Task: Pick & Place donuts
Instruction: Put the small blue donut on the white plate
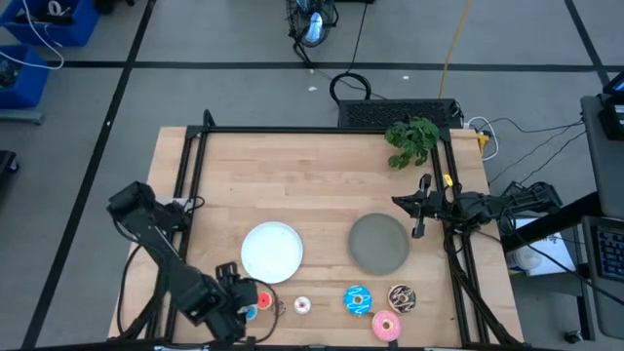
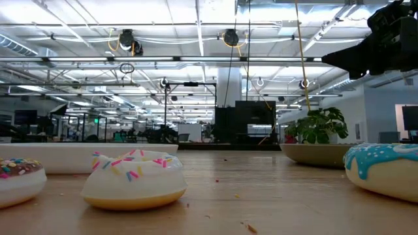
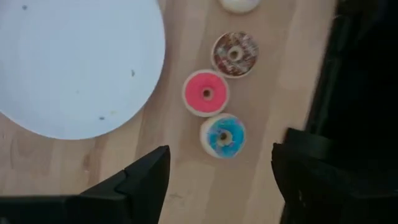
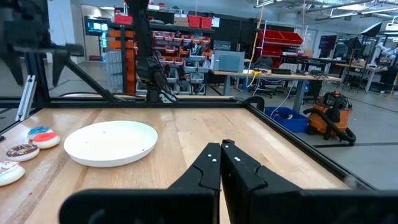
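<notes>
Four tiny donuts lie in a row near the table's near edge: blue (image 1: 252,313), red (image 1: 263,299), brown (image 1: 280,307) and whitish (image 1: 302,305). To their right lie the larger blue (image 1: 357,299), chocolate-brown (image 1: 402,297) and pink (image 1: 386,326) donuts. My left gripper (image 1: 246,304) hangs open above the tiny ones. In the left wrist view its fingers (image 3: 149,177) stand either side of the tiny blue donut (image 3: 222,137), clear of it, with the red (image 3: 206,93) and brown (image 3: 235,54) ones beyond. My right gripper (image 1: 420,226) waits shut (image 4: 221,155) by the table's right edge.
The white plate (image 1: 272,251) and the grey plate (image 1: 378,243) lie mid-table, behind the donuts. A green plant (image 1: 411,139) sits at the far right corner. A black frame rail (image 1: 322,130) runs round the table. Bare wood lies across the far half.
</notes>
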`<move>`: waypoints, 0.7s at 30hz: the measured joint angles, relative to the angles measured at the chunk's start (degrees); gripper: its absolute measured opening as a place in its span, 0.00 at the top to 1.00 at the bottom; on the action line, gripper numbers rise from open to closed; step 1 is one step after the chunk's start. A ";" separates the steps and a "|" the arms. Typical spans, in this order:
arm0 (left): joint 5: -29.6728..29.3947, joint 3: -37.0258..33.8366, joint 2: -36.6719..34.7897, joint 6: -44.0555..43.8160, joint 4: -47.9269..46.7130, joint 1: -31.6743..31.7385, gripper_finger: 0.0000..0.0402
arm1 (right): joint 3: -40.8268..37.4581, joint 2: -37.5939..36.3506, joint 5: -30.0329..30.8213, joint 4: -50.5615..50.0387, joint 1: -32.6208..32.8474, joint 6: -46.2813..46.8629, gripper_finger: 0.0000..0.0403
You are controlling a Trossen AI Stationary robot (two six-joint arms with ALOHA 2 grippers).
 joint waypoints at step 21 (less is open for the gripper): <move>7.44 -0.04 9.95 -1.47 8.11 1.53 0.21 | 0.01 0.00 -0.01 -0.02 0.00 0.02 1.00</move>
